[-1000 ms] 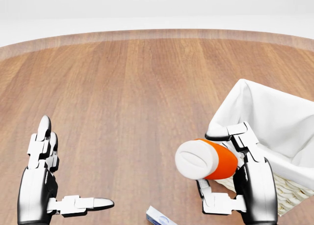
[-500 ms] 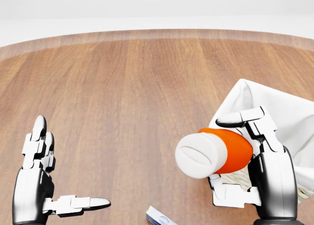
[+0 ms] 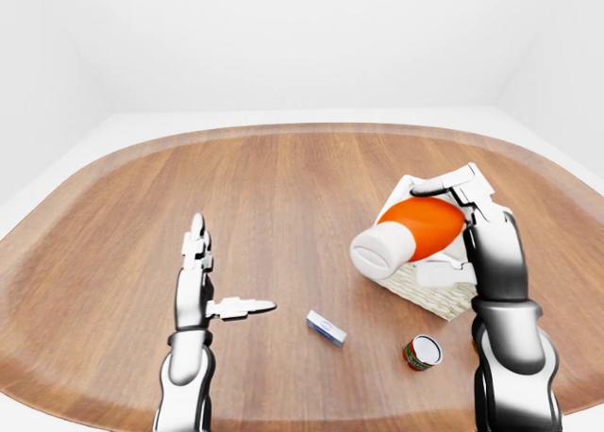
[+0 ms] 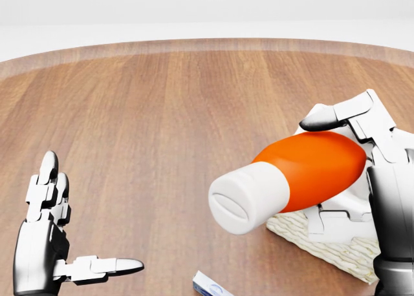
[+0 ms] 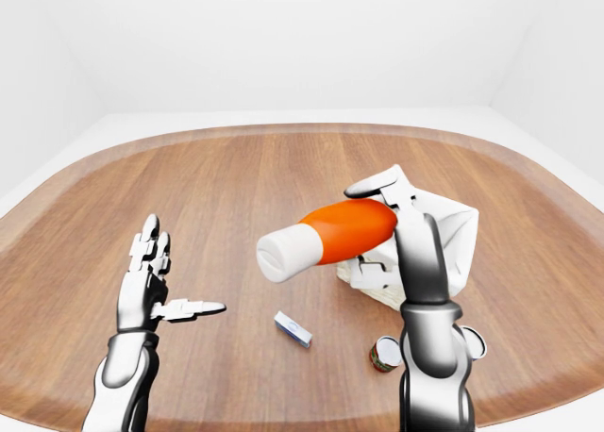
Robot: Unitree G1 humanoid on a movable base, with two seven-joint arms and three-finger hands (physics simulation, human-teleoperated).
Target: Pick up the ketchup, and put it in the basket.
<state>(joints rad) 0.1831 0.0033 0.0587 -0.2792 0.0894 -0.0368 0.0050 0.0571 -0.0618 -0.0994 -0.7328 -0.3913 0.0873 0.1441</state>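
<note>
the right hand (image 4: 381, 179) grips the ketchup (image 4: 291, 179), its fingers closed round the orange body, 1 finger over the top and the others beneath. the bottle lies tilted, its white cap pointing toward the lower left of the head view, held above the wooden table (image 4: 162, 115) and just at the near edge of the basket (image 3: 439, 295). the basket's white cloth lining shows behind the hand in the right-eye view. the left hand (image 3: 203, 281) hangs over the table well apart from the ketchup, fingers spread wide and holding nothing. a small blue-and-white box (image 3: 326, 327) and a small can (image 3: 421, 353) lie on the table nearby.
</note>
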